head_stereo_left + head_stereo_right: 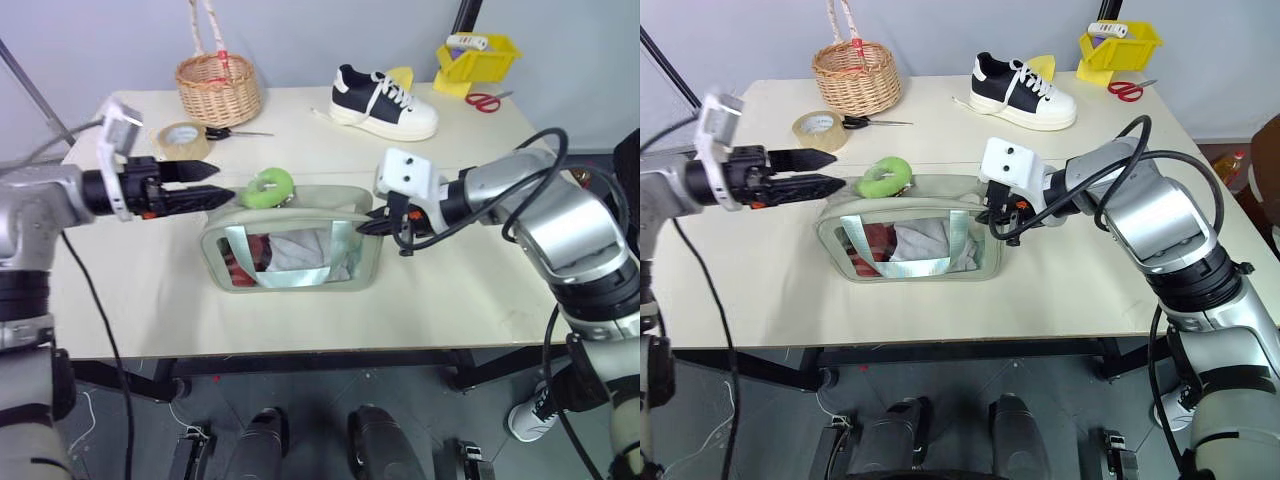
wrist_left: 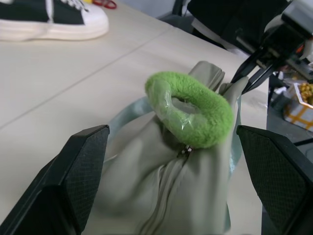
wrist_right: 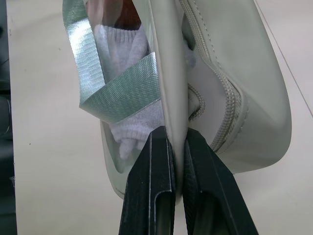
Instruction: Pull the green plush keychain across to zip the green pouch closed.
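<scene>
from the head views, the green pouch lies mid-table, the green plush keychain resting on its top edge at the left end. the left gripper hovers just beside the charm, fingers spread and empty. in the left wrist view the charm looks soft, light and squashy; best pinched across its ring. in the right wrist view, the right gripper pinches the pouch's limp end wall, anchoring it.

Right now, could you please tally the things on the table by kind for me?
Pouch: 1
Plush keychain: 1
Wicker basket: 1
Tape roll: 1
Scissors: 2, black and red
Shoe: 1
Yellow bin: 1
Total: 8
</scene>
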Robot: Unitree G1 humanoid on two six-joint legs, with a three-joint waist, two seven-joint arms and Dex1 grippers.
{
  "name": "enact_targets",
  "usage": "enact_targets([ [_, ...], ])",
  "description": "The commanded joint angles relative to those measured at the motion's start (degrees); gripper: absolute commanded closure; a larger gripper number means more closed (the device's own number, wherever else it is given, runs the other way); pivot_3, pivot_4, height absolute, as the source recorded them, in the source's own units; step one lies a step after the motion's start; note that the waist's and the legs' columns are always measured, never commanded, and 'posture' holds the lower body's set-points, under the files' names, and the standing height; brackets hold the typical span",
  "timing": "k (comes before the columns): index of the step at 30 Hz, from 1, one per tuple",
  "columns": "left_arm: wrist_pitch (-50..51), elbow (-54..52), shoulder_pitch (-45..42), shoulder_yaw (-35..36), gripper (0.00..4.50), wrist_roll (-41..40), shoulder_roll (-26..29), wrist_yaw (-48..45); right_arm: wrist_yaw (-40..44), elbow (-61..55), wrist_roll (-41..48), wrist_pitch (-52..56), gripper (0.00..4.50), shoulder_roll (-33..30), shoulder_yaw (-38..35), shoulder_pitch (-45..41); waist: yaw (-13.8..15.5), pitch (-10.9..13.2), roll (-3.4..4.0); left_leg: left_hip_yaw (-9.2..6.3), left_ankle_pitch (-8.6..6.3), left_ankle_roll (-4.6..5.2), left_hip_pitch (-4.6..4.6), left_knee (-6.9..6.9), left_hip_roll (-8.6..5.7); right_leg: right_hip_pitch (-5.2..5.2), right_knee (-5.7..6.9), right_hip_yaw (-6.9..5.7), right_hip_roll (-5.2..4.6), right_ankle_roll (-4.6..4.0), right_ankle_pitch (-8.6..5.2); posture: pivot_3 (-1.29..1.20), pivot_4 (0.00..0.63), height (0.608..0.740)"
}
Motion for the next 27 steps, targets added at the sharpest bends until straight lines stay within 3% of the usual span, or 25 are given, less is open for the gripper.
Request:
enact_targets([
  [1, -2.0, -3.2, 3.6, 4.5, 0.06, -3.2, 2.8, -5.2, -0.5, -0.7, 0.0, -0.1, 4.5, 0.2, -0.4, -0.7, -0.1, 0.0, 0.0, 0.0, 0.0, 0.0, 0.0, -0.01, 0.01, 0.0, 0.0, 0.0, 0.0, 0.0, 0.0, 0.0, 0.15, 0.695],
  [4, -3.6, -6.2, 8.6, 5.1, 0.06, -4.0, 3.3, -7.9, -0.5, -0.6, 0.0, -0.2, 4.5, 0.3, -0.5, -0.8, 0.0, 0.0, 0.0, 0.0, 0.0, 0.0, 0.0, -0.01, 0.05, 0.0, -0.01, 0.0, -0.03, -0.01, 0.0, 0.0, 0.15, 0.695],
  [10, -11.6, -6.8, 14.4, 0.9, 0.06, 1.6, 2.5, -8.3, -0.5, -0.4, 0.0, -0.1, 4.5, 0.5, -0.3, -1.3, 0.2, 0.0, 0.0, -0.01, 0.0, 0.0, 0.01, 0.01, 0.05, 0.01, -0.01, 0.0, -0.02, -0.02, 0.0, 0.0, 0.15, 0.695],
  [13, -13.9, -6.0, 14.9, -1.0, 0.95, 3.8, 1.6, -7.4, -0.4, -0.5, 0.1, 0.0, 4.5, 0.2, -0.4, -1.3, 0.3, 0.0, 0.0, 0.01, 0.0, 0.0, 0.01, 0.01, 0.05, 0.02, -0.01, 0.01, -0.03, -0.02, 0.0, 0.0, 0.15, 0.695],
  [20, -14.8, -5.1, 13.4, -2.2, 4.46, 4.6, 0.1, -6.4, -0.3, -0.8, 0.2, 0.3, 4.5, -0.1, -0.7, -1.1, 0.3, 0.0, 0.0, 0.01, 0.0, 0.0, 0.01, 0.0, 0.04, 0.02, -0.01, 0.0, -0.03, -0.01, 0.0, 0.0, 0.15, 0.695],
  [24, -16.8, -4.4, 13.5, -3.1, 4.46, 6.7, -0.1, -5.6, 0.2, -1.8, 0.8, -1.1, 4.5, -0.2, -1.4, -0.2, 0.4, 0.0, 0.0, 0.01, 0.0, 0.0, 0.01, 0.0, 0.03, 0.02, -0.01, 0.0, -0.02, -0.01, 0.0, 0.0, 0.15, 0.695],
  [27, -17.6, -3.9, 13.2, -3.3, 4.5, 7.5, -0.4, -5.3, 2.1, -4.3, 2.5, -2.2, 3.31, -1.7, -2.7, 1.2, 0.7, 0.0, 0.0, 0.01, 0.0, 0.0, 0.01, 0.0, 0.03, 0.01, -0.01, 0.0, -0.02, -0.01, 0.0, 0.0, 0.15, 0.695],
])
